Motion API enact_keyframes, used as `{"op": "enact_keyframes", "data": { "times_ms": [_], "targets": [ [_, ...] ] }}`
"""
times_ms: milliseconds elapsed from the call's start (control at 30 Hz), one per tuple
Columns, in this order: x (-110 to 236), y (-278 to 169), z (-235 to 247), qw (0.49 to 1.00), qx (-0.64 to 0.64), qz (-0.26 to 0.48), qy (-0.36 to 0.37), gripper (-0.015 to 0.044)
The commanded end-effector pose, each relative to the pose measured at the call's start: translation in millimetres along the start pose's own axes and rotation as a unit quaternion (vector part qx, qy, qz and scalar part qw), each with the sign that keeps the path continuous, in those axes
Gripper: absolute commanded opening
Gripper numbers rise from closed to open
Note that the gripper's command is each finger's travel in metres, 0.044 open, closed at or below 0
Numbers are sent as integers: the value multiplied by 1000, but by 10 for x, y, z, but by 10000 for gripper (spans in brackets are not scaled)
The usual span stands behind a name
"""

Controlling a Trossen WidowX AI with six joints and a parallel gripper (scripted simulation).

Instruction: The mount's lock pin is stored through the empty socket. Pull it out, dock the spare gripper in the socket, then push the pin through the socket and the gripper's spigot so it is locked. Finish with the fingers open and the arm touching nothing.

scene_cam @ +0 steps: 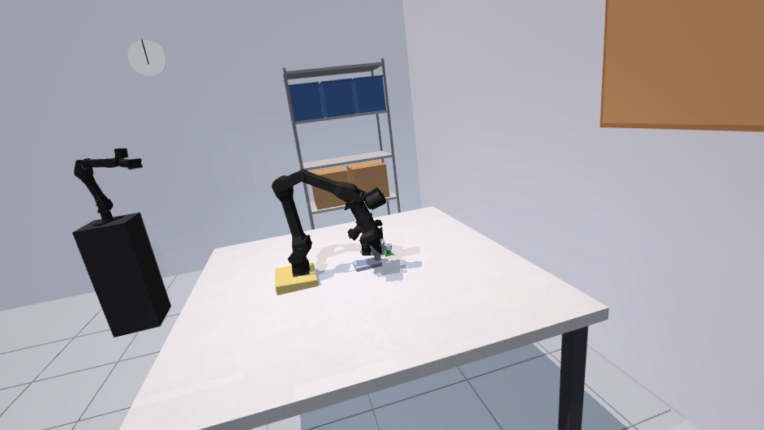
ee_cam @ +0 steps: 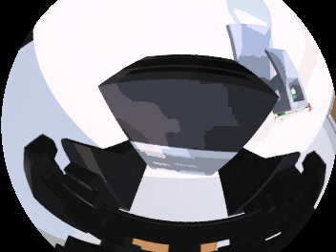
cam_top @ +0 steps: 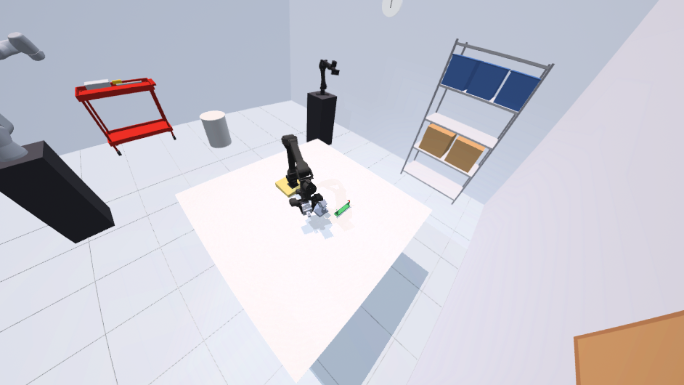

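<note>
My gripper [cam_top: 306, 205] [ee_cam: 183, 136] is shut on the spare gripper [cam_top: 307, 209], a pale grey piece showing below the black fingers in the top view. They are close beside the blue-grey mount [cam_top: 321, 210] [scene_cam: 366, 264] [ee_cam: 252, 45], whose upright socket [ee_cam: 287, 83] stands at the right in the wrist view. Green shows through the socket's opening. A green holder [cam_top: 342, 209] with a red end [cam_top: 348, 201] [ee_cam: 309, 108] is beyond the mount. The lock pin cannot be made out for certain. The spare gripper's spigot is hidden, and any contact with the mount cannot be told.
The arm stands on a yellow base block [cam_top: 285, 187] [scene_cam: 295, 281] on the white table [cam_top: 267, 268] [scene_cam: 347, 331]. A second black arm on a dark pedestal [cam_top: 321, 119] [scene_cam: 120, 277], a red cart [cam_top: 139, 131] and a shelf rack [cam_top: 502, 53] [scene_cam: 333, 72] stand beyond the table.
</note>
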State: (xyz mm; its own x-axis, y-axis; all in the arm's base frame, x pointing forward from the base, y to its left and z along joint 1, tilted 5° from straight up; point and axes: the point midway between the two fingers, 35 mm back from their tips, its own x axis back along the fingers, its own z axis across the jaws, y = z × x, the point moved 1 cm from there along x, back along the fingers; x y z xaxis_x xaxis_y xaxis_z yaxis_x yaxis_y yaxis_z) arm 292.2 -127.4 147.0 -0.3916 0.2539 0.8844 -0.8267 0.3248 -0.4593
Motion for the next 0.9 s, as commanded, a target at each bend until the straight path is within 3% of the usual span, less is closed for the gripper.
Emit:
{"op": "enact_keyframes", "data": {
  "times_ms": [0, 867],
  "targets": [
    [-31, 77, -22, 1000, -4, -20, -18, 0],
    [-47, 699, -248, 965, -75, -180, -177, 0]
  ]
}}
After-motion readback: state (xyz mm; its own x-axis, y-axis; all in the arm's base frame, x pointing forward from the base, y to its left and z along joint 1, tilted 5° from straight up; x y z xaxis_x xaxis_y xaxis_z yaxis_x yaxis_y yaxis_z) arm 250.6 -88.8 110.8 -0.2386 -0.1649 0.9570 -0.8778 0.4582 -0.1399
